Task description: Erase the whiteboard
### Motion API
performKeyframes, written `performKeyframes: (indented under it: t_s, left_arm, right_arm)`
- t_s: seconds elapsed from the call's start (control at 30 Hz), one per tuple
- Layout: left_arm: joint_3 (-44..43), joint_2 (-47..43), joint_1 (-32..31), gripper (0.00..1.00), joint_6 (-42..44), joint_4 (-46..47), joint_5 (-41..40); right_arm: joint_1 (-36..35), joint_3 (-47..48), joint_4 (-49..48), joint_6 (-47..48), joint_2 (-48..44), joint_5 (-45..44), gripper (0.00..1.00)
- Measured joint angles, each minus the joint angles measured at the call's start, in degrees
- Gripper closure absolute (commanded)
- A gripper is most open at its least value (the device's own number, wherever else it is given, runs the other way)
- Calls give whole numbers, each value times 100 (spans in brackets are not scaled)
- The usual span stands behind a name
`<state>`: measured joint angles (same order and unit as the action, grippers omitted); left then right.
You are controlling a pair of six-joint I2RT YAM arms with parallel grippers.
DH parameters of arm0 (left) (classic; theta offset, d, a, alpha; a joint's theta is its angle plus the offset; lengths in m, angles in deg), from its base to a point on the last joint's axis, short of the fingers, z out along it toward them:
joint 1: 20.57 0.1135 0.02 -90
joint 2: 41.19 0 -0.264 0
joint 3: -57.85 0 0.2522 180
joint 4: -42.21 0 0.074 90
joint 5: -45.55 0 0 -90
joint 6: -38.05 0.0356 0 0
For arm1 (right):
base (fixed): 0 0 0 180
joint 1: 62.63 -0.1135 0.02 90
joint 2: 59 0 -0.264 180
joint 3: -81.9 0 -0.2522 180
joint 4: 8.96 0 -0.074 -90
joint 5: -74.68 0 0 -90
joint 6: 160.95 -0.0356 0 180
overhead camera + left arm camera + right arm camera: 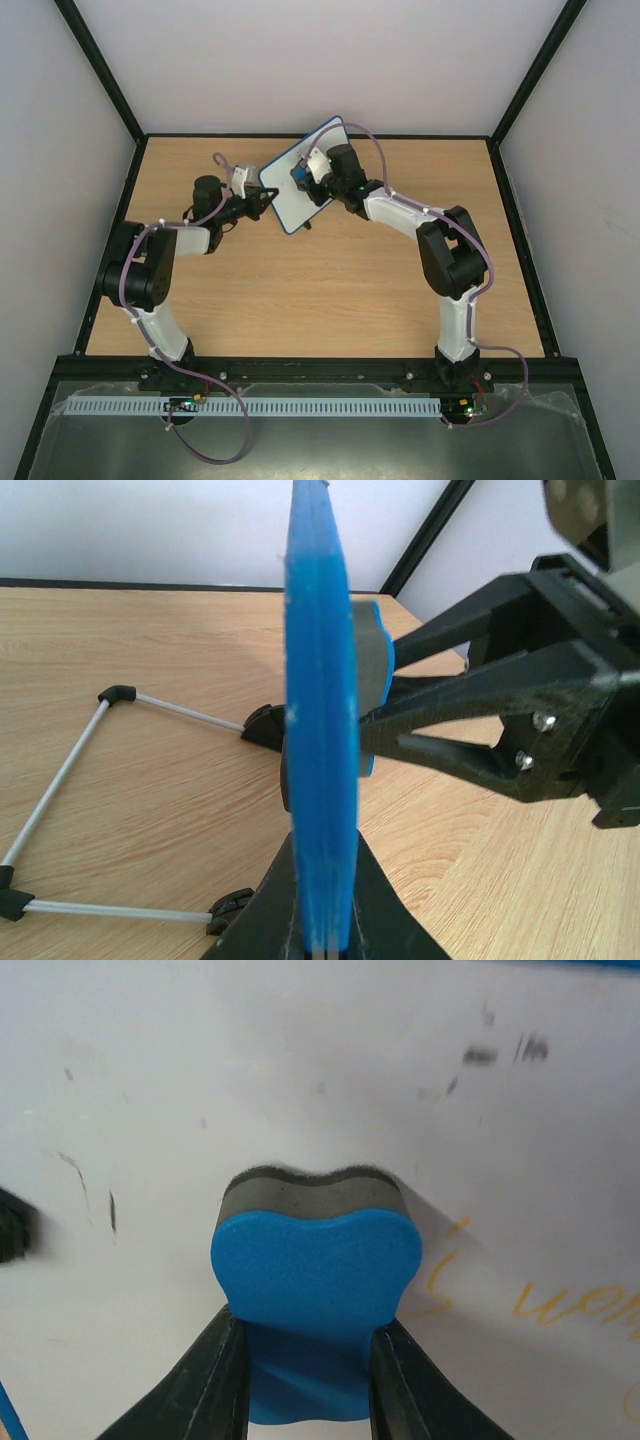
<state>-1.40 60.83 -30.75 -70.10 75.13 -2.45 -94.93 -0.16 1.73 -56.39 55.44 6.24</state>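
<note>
Right wrist view: my right gripper (pixel 305 1370) is clenched on the blue eraser (pixel 315 1260), one finger on each flank, and the grey felt face sits against the whiteboard (pixel 250 1070) straight ahead. Orange writing (pixel 570 1305) lies just to the right of the eraser, and black smears (pixel 480 1057) lie above and to the right, so I judge the coming stroke must travel that way. In the top external view the board stands on edge near the middle of the table (pixel 330 290), its long axis running from near-left to far-right. My right arm is bent at the elbow and faces the written side. My left gripper (pixel 320 910) reaches in from the other end and is clamped on the blue frame. I cannot tell whether the lower edge touches the table.
</note>
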Motion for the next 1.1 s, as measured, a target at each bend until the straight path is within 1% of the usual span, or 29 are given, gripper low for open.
performKeyframes:
  t_s: [0.23,0.43,0.57,0.87,0.97,1.1]
  left_arm:
    - [-70,72,28,97,39,-28,68]
    - [-96,116,48,97,66,-26,133]
    - [-155,153,48,97,98,-63,146]
    - [-225,181,48,97,105,-142,164]
    - [-236,199,57,97,101,-151,164]
    - [-236,201,63,97,96,-168,157]
  right_arm:
    - [-9,-503,-181,-2,37,-118,98]
    - [-11,-568,-236,-31,39,-142,98]
    - [-11,-361,-138,-52,46,-181,98]
    - [-15,811,-170,-223,190,-227,98]
    - [-13,809,-262,-323,236,-188,98]
    - [-15,350,-562,-352,221,-136,98]
